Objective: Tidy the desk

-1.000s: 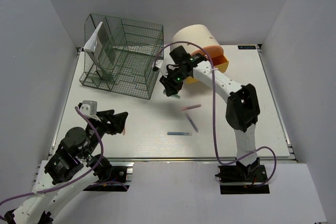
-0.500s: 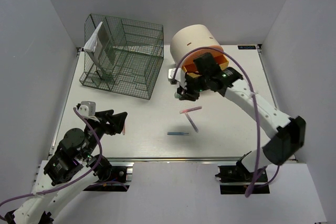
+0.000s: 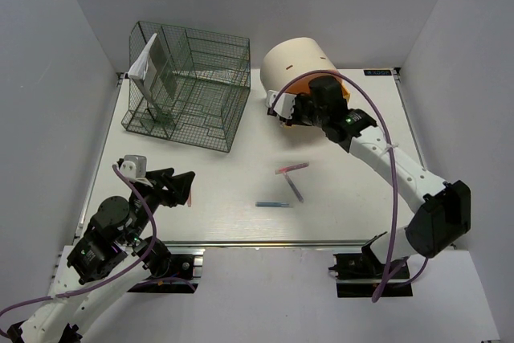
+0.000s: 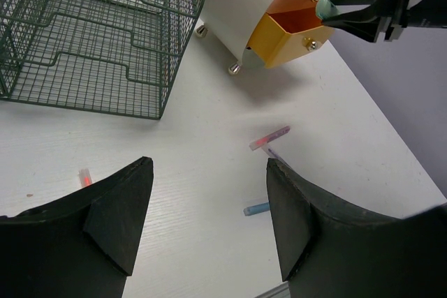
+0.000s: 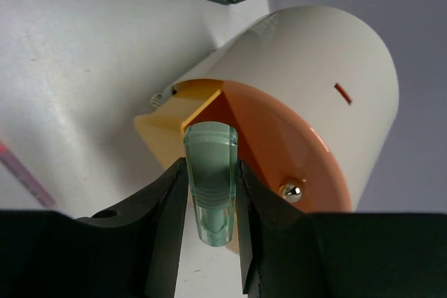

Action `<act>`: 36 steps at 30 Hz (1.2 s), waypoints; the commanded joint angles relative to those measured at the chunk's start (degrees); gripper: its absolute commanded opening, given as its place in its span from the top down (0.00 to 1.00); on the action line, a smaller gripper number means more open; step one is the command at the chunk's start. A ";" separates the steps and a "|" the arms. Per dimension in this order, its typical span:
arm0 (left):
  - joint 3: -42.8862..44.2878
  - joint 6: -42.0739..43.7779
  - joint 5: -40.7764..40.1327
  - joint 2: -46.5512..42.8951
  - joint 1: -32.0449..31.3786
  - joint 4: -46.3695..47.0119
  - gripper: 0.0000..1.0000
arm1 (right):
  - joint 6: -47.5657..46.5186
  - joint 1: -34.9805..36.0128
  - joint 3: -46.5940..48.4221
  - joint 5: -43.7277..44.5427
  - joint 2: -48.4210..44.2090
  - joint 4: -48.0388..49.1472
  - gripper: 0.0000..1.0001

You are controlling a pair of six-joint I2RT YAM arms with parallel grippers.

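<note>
The desk (image 3: 361, 190) is a white rectangular top with faint board lines, filling the floor of a plain enclosure whose pale walls (image 3: 56, 78) close it in on three sides; a silver rail (image 3: 265, 242) runs along its near edge. At the far left stands a dark green wire rack (image 3: 189, 86) with a folded white paper (image 3: 144, 62) leaning inside its left end. Just right of it lies a cream cylindrical drawer unit (image 3: 297, 62), its yellow drawer (image 4: 283, 36) pulled out from the orange front. On the open middle of the surface lie a pink pen (image 3: 291, 167), a purple pen (image 3: 295, 190) touching or nearly touching it, and a blue pen (image 3: 273, 204) a little nearer the rail. A small red-tipped piece (image 4: 84, 177) lies apart to the left. The left gripper (image 4: 207, 172) hangs high over the near left area with its fingers spread wide and nothing between them. The right gripper (image 5: 211, 172) is above the open drawer, pinching a pale green cylinder (image 5: 211, 165) upright between its pads.
</note>
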 commanded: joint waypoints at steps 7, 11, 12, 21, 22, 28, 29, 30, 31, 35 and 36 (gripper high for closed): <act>-0.28 -0.13 0.23 -0.35 -0.30 -0.09 0.24 | -6.92 -3.06 4.58 1.42 7.11 9.20 0.99; -0.28 -0.13 0.06 -0.70 -0.30 -0.01 0.24 | -5.26 -4.64 5.81 0.63 9.14 9.72 0.94; -0.28 -0.22 0.23 -0.70 -0.30 -0.01 0.24 | -5.08 -4.82 5.72 0.45 9.32 9.90 0.92; -0.28 -0.13 0.23 -1.14 -0.30 -0.01 0.24 | -3.76 -6.57 6.87 -0.69 10.99 9.20 0.59; -0.28 -0.13 0.15 -1.05 -0.30 -0.01 0.24 | -3.32 -6.58 6.87 -1.30 10.90 9.20 0.57; -0.28 -0.13 0.15 -1.23 -0.30 -0.01 0.24 | -2.44 -6.93 7.48 -2.36 10.46 9.20 0.53; -0.19 -0.13 0.23 -1.23 -0.30 -0.09 0.24 | -2.18 -6.93 7.66 -2.36 10.46 9.12 0.53; -0.28 -0.13 0.15 -1.23 -0.30 -0.09 0.24 | -1.65 -7.01 8.01 -2.88 9.94 9.03 0.54; -0.28 -0.13 0.15 -1.40 -0.30 -0.18 0.24 | -0.87 -6.93 8.10 -3.50 9.24 8.94 0.55; -0.28 -0.22 0.06 -1.93 -0.30 -0.01 0.24 | 16.89 -7.54 5.56 -3.60 3.36 14.27 0.95; -0.36 -0.22 0.15 -1.93 -0.30 -0.01 0.24 | 22.20 -7.80 4.24 -1.85 0.30 16.13 1.00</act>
